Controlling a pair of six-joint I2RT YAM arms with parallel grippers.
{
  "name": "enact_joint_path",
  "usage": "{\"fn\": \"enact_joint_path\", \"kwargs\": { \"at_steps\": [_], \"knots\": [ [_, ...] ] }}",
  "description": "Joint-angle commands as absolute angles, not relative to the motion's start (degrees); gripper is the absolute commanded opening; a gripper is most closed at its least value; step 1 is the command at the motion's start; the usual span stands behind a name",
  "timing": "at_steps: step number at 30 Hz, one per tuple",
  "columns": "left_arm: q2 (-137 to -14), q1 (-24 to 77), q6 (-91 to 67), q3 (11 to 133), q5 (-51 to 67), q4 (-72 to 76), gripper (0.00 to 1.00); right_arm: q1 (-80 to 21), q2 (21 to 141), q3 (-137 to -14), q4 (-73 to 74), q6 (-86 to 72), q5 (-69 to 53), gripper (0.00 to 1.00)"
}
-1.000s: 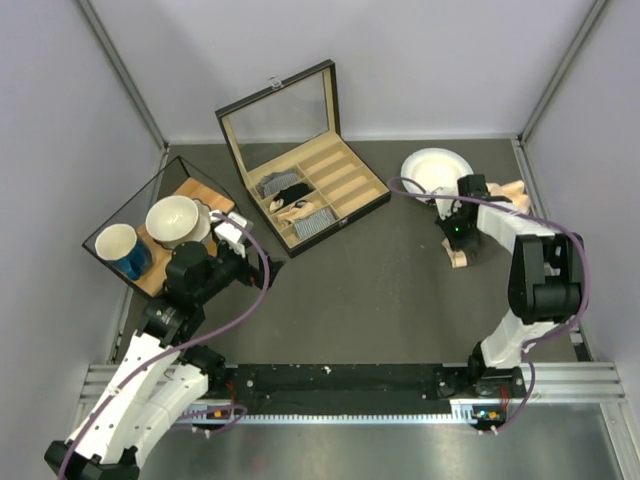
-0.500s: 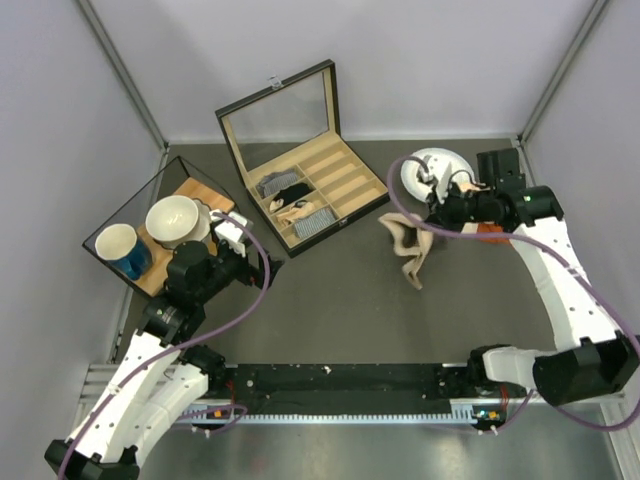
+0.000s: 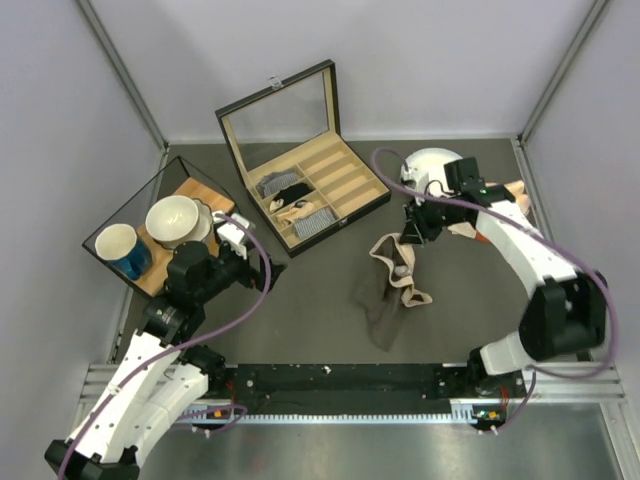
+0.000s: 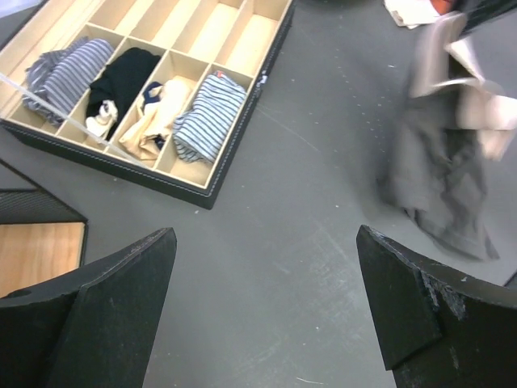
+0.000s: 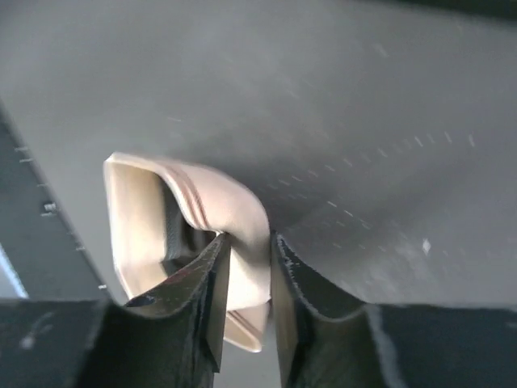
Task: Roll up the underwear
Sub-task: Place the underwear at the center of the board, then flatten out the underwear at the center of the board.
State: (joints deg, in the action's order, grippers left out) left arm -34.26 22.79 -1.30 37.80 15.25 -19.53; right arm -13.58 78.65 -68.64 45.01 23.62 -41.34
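Note:
The underwear is dark grey-brown with a wide beige waistband. It hangs from my right gripper over the mat right of centre, its lower end trailing on the mat. In the right wrist view the gripper is slightly open, with the beige waistband between its fingertips. The underwear also shows at the upper right of the left wrist view, blurred. My left gripper is open and empty at the left, its fingers wide apart above bare mat.
An open compartment box with striped cloth rolls stands at the back centre. A white plate and peach cloth lie at the back right. A tray with a bowl and blue cup sits at the left.
My right arm has swung left and forward with the underwear. The cloth has dropped open and now hangs longer, reaching the mat. The left arm has not moved.

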Motion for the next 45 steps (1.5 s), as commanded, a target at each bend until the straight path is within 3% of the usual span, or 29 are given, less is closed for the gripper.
{"fn": "enact_joint_path", "kwargs": {
  "at_steps": [1, 3, 4, 9, 15, 24, 26, 29, 30, 32, 38, 45],
  "knots": [
    [-34.45, 22.5, -0.44, 38.06, 21.61, -16.7, 0.99, -7.75, 87.62, -69.69, 36.65, 18.11, -31.01, 0.35],
    [-35.07, 22.5, -0.44, 37.71, 25.74, -16.09, 0.99, -6.16, 85.62, -67.96, 36.74, 19.94, -32.42, 0.42],
    [-35.5, 22.5, -0.44, 37.27, 27.67, -15.65, 0.99, -6.15, 84.04, -66.55, 36.83, 23.26, -33.74, 0.56],
    [-38.58, 22.94, 1.23, 36.48, 38.21, -12.84, 0.98, -6.15, 74.29, -55.22, 39.71, 31.1, -44.02, 0.75],
    [-46.66, 27.15, 1.05, 39.1, 37.54, -16.24, 0.95, -6.24, 73.12, -51.78, 50.27, 43.13, -41.94, 0.76],
    [-49.66, 27.42, 2.37, 40.26, 35.95, -18.72, 0.95, -13.0, 81.2, -47.2, 44.39, 44.74, -28.23, 0.72],
    [-49.92, 27.42, 2.46, 40.17, 36.04, -18.63, 0.95, -15.02, 82.7, -47.46, 43.86, 43.95, -27.51, 0.67],
    [-50.62, 27.42, 2.46, 40.34, 36.38, -18.37, 0.95, -15.47, 83.67, -49.12, 44.9, 42.45, -24.19, 0.3],
    [-50.97, 27.42, 2.29, 40.34, 36.56, -18.2, 0.95, -15.38, 83.15, -49.3, 45.26, 41.58, -22.69, 0.11],
    [-51.41, 27.42, 1.59, 40.17, 36.91, -17.49, 0.95, -14.6, 81.4, -49.39, 46.22, 40.96, -19.09, 0.0],
    [-58.7, 31.54, -1.56, 44.63, 34.55, -15.3, 0.94, -3.88, 71.37, -47.82, 49.83, 43.68, -11.62, 0.0],
    [-82.47, 38.23, -9.57, 59.04, 26.72, -11.95, 0.94, 7.2, 73.91, -46.5, 46.94, 42.02, -17.31, 0.0]
  ]
}}
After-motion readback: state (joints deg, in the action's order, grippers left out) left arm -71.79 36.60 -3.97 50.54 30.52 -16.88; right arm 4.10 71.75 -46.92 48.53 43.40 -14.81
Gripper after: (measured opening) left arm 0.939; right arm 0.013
